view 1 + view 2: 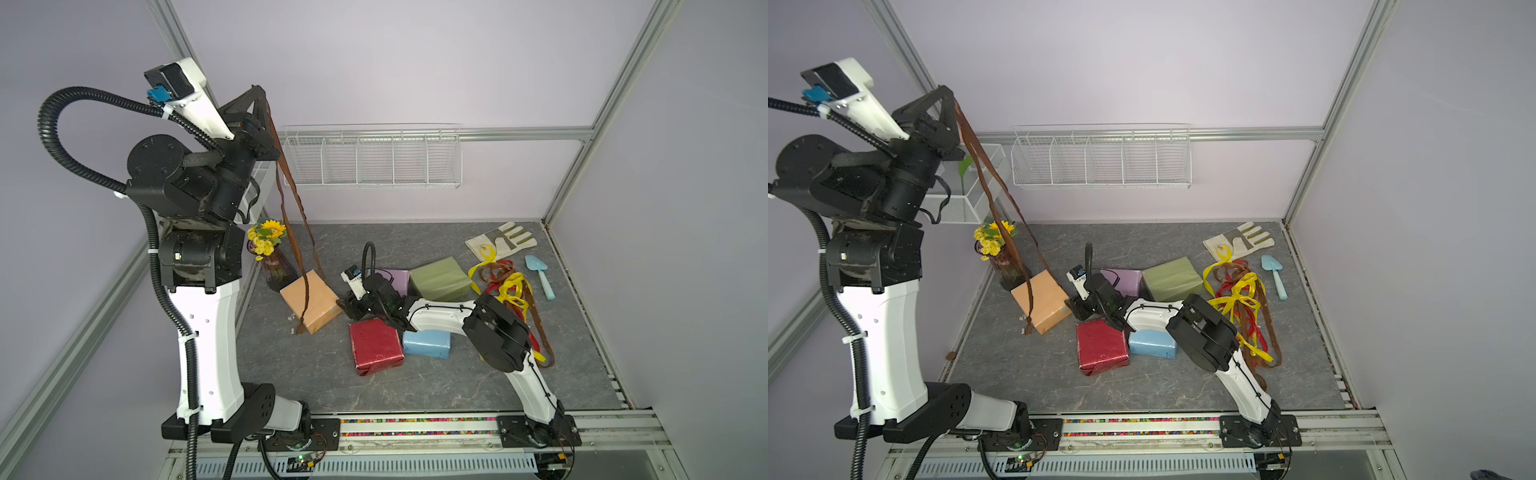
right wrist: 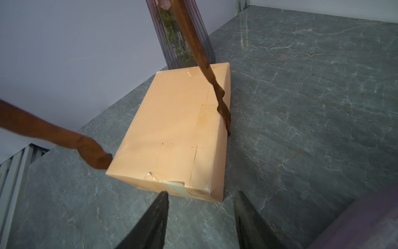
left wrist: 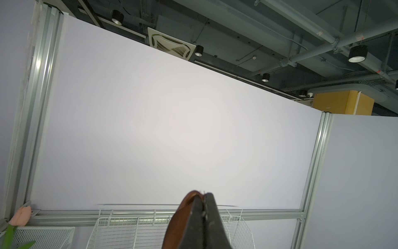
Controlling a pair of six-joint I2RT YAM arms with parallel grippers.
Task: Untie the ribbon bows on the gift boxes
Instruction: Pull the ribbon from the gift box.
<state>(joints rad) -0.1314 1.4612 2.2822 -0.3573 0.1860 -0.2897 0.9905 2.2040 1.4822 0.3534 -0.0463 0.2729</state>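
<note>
- Grey marbled table (image 1: 415,374) carries the whole scene; against the back wall hangs a white wire basket (image 1: 374,156).
- Four boxes sit bunched mid-table: red box (image 1: 376,347), blue box (image 1: 426,345), green box (image 1: 438,278) and lilac box (image 1: 397,278).
- The tan box (image 1: 309,301) lies flat, apart from them on the robot's left, just beside the flower vase (image 1: 270,249).
- A heap of loose ribbons (image 1: 511,291), yellow, red and brown, lies on the robot's right.
- The brown ribbon (image 1: 286,183) runs up from the tan box in two long strands.
- Left claw (image 1: 259,89) is high above the table, clamped tight on the top of that brown ribbon, with the tan box far below it.
- Right claw (image 2: 200,194) is low over the table with its jaws apart and gripping nothing, its tips just beside the tan box's near end.
- The marking on the right wrist camera is too small to read.
</note>
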